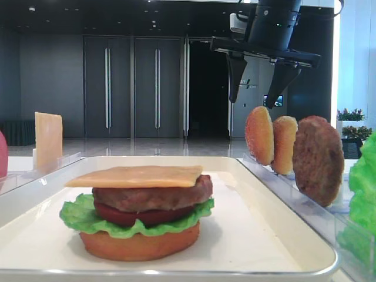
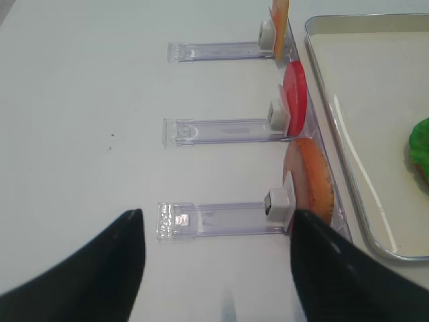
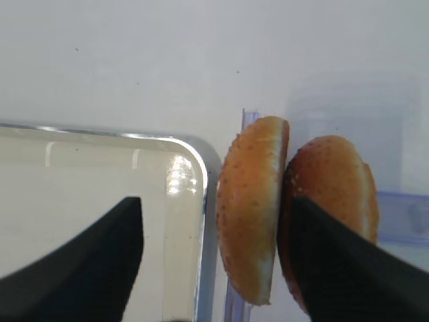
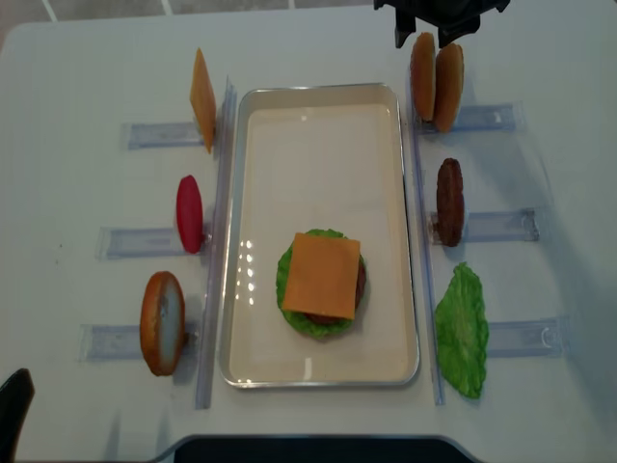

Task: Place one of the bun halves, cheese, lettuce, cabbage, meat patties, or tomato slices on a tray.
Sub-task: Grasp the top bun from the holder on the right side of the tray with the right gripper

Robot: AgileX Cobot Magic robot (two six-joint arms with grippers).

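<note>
The right claw (image 1: 257, 88) hung partly open and empty right above the sesame bun top (image 3: 253, 215), which stood on edge in its clear rack (image 4: 482, 118) beside the tray (image 4: 405, 222), long axis up. Counted: three buns outside the tray, one spare patty (image 4: 448, 201), one tomato slice (image 4: 189, 213).

The white tabletop (image 4: 87, 58) carries the tray (image 4: 405, 241) at its middle, with clear plastic racks (image 4: 145, 135) along the left and right edges.

tray (image 4: 405, 241) centre | stack in tray | bun halves (image 4: 434, 69) right-rear | lettuce (image 4: 461, 330) right-front
</note>
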